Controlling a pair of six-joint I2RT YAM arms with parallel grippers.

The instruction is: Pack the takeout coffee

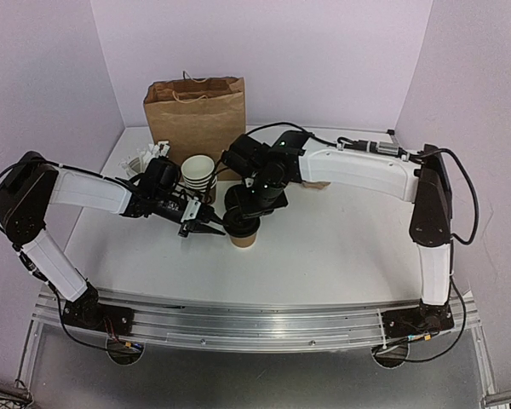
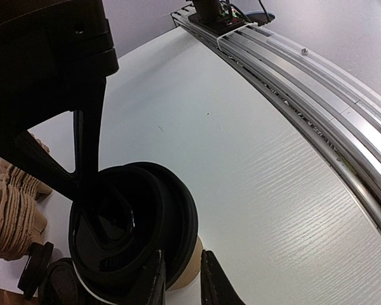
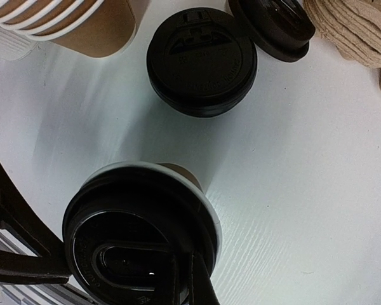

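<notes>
**A:** Shall we begin at the right end effector (image 3: 185,273)?

**B:** Yes. Its jaws are pressed together with no gap, and its tips rest on top of the round black plastic lid (image 3: 140,229). That lid sits on the small brown paper cup (image 1: 243,239).

**A:** And the left end effector (image 2: 183,264)?

**B:** We see it narrow, with only a slim gap between its jaws. Its tips are right at the cup's brown wall, just under the lid's rim. We cannot tell whether it nips the cup or only stands against it.

**A:** Where is the coffee, then?

**B:** It stands upright on the white bench (image 1: 341,247), between the two end effectors. It is just in front of the stack of lidless brown paper cups (image 1: 198,170). The spare black lids (image 3: 201,60) lie close behind it. The brown paper bag (image 1: 196,106) stands upright further back, apart from the cup.

**A:** How far along are we?

**B:** We judge the lidding to be nearly done. A sliver of white rim shows beside the lid's edge in the right wrist view, so we cannot say it is seated all round. The packing itself is all to come: we must grip the cup, lift it, carry it to the bag and lower it inside.
</notes>
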